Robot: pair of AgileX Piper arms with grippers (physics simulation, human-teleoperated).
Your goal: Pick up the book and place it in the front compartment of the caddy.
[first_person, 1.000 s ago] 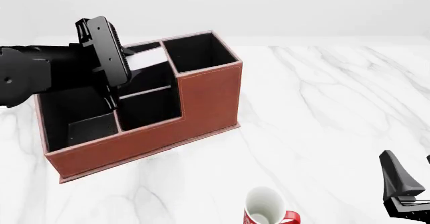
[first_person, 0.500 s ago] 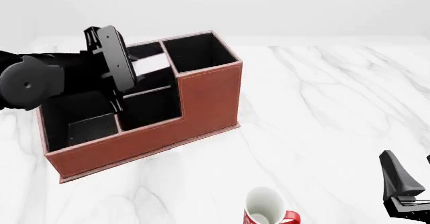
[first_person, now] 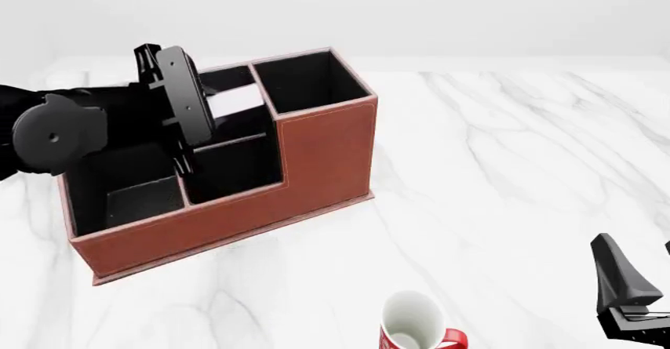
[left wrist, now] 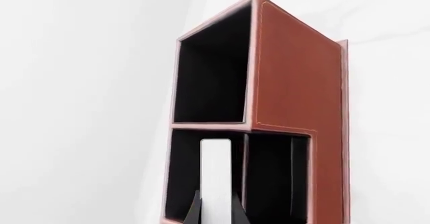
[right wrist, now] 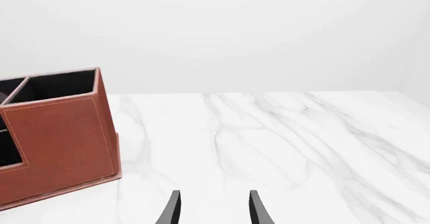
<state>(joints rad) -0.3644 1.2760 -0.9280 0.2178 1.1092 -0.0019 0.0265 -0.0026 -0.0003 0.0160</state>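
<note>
The red-brown caddy point(first_person: 325, 153) stands at the left of the marble table; it also shows in the left wrist view point(left wrist: 295, 73) and the right wrist view point(right wrist: 60, 133). My left gripper point(first_person: 209, 118) hangs over the caddy, shut on the black book point(first_person: 237, 98), of which only the white page edge shows. In the left wrist view the book point(left wrist: 216, 168) sits upright between my fingertips point(left wrist: 194, 209), inside the narrow black-lined pocket next to the tall square pocket point(left wrist: 211, 73). My right gripper point(first_person: 633, 294) is open and empty, low at the near right point(right wrist: 213, 211).
A white-and-red mug point(first_person: 413, 321) stands upright near the front edge, between the caddy and the right gripper. The caddy's widest pocket point(first_person: 121, 184) lies under my left arm. Bare marble stretches to the right of the caddy.
My left arm has shifted and tilted slightly over the caddy, and the book's white edge has sunk a little lower in the pocket. The right arm has not moved.
</note>
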